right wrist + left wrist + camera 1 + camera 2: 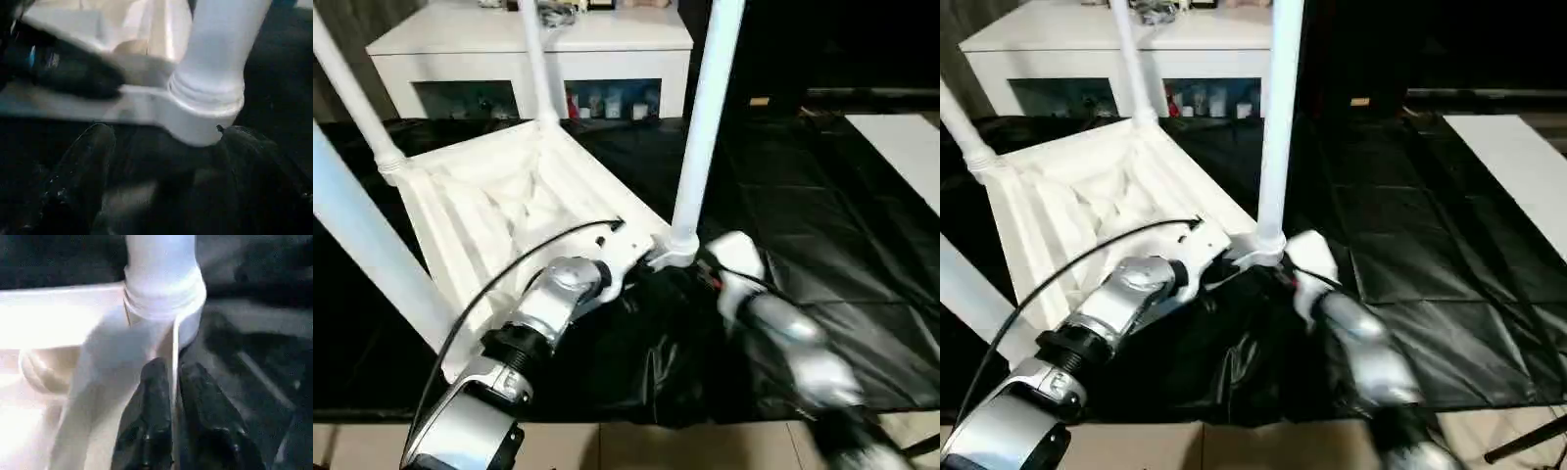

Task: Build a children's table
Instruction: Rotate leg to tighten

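1. White plastic makes up the children's table (pixel 499 211), which lies upside down and tilted on black sheeting (pixel 822 255), its ribbed, X-braced underside facing up.
2. Four tapered white legs rise from its corner sockets — the near-right leg (pixel 705 117) stands upright just ahead of both grippers, another leg (pixel 536 59) rises at the far corner, a third (pixel 352 98) at the far left, and a fourth (pixel 372 255) slants across close to the camera on the left.
3. In the left wrist view the left gripper (pixel 172 396) sits at the table's rim, directly below the near-right corner socket (pixel 164 298); its two black fingers (pixel 154 406) are nearly together, pinched on a thin white edge of the plastic that runs up between them.
4. The left forearm (pixel 548 304) reaches in over the tabletop's near edge, a black cable (pixel 509 269) arcing above it.
5. The right gripper (pixel 166 161) is just under and beside the same socket (pixel 205 103); its fingers (pixel 83 166) are spread wide apart, one on each side, with nothing between them — the socket's base hangs just above the gap.
6. In the right wrist view the left gripper's dark fingers (pixel 73 73) show at the rim beyond, close beside the socket.
7. The right forearm (pixel 793 343) comes in over the sheeting, right of the leg.
8. Behind the table, well beyond both grippers, stands a white cabinet (pixel 529 49) with glass doors.
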